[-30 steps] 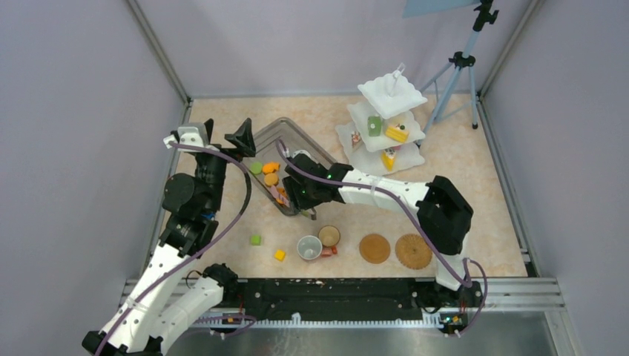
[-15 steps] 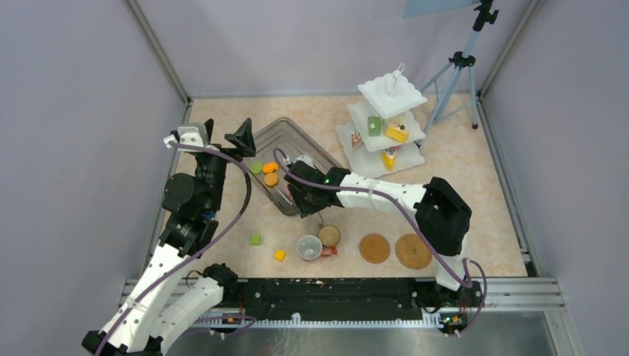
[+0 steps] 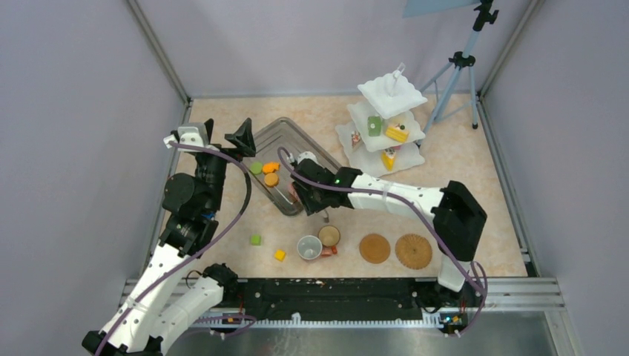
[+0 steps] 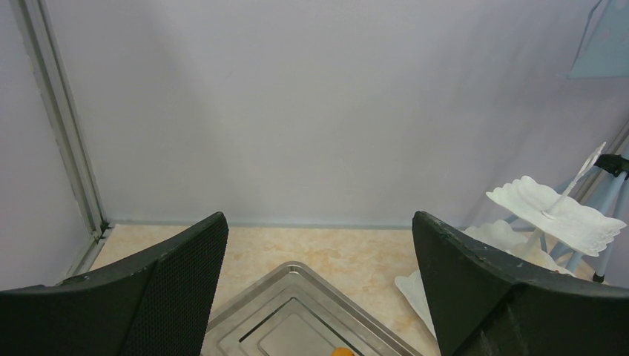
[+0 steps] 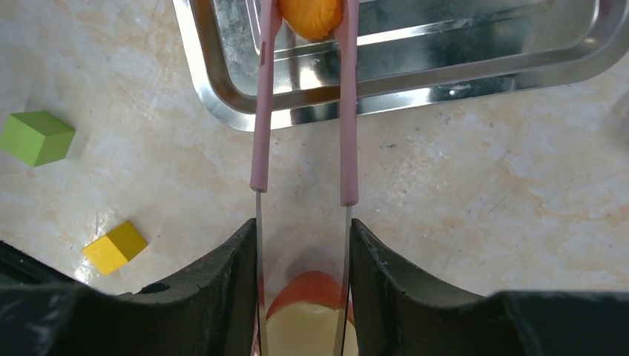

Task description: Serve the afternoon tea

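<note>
My right gripper (image 3: 319, 206) (image 5: 303, 245) is shut on the pink tongs (image 5: 304, 111). The tongs' tips pinch an orange round pastry (image 5: 310, 16) over the steel tray (image 5: 415, 81). One green and two orange pastries (image 3: 270, 167) lie in the tray (image 3: 285, 133). Two cups (image 3: 309, 247) stand near the front, with two brown mats (image 3: 374, 248) to their right. The white three-tier stand (image 3: 386, 126) (image 4: 552, 211) holds green and yellow pieces. My left gripper (image 3: 222, 133) (image 4: 319, 282) is open and empty, raised over the tray's far left corner.
A green cube (image 3: 255, 239) (image 5: 37, 137) and a yellow cube (image 3: 280, 255) (image 5: 115, 247) lie on the table left of the cups. A tripod (image 3: 456, 74) stands at the back right. Grey walls close in on three sides.
My right arm has shifted a little to the right, its elbow swinging right, with the tongs still held. The left arm has not moved.
</note>
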### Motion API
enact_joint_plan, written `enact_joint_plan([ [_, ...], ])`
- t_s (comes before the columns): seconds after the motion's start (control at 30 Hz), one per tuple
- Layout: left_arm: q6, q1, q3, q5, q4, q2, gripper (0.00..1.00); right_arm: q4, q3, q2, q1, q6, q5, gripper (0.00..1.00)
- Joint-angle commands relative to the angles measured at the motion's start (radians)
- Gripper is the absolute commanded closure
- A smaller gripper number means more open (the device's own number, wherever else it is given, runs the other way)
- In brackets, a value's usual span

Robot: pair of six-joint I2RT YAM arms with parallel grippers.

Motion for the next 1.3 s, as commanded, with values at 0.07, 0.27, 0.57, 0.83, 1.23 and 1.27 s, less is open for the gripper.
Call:
enact_joint_plan([
  [0.07,0.004,0.003,0.015,0.001,0.030,-0.013,0.01,0.086,0.000,-0.222,0.003,-0.056,0.072,0.98],
  [0.27,0.001,0.003,0.015,0.003,0.030,-0.013,0.01,0.051,0.015,-0.365,-0.024,-0.079,0.123,1.00],
  [0.57,0.000,0.002,0.016,0.002,0.030,-0.017,0.01,-0.122,0.165,-0.563,-0.205,-0.157,0.207,1.00],
  [0.83,-0.003,0.002,0.015,0.006,0.029,-0.009,0.01,-0.187,0.248,-0.618,-0.361,-0.214,0.198,1.00],
  [1.23,-0.001,0.003,0.015,0.005,0.030,-0.009,0.01,-0.158,0.129,-0.590,-0.547,-0.209,0.054,1.00],
  [1.27,-0.001,0.003,0.017,0.005,0.030,-0.009,0.01,-0.155,0.124,-0.583,-0.560,-0.208,0.038,1.00],
])
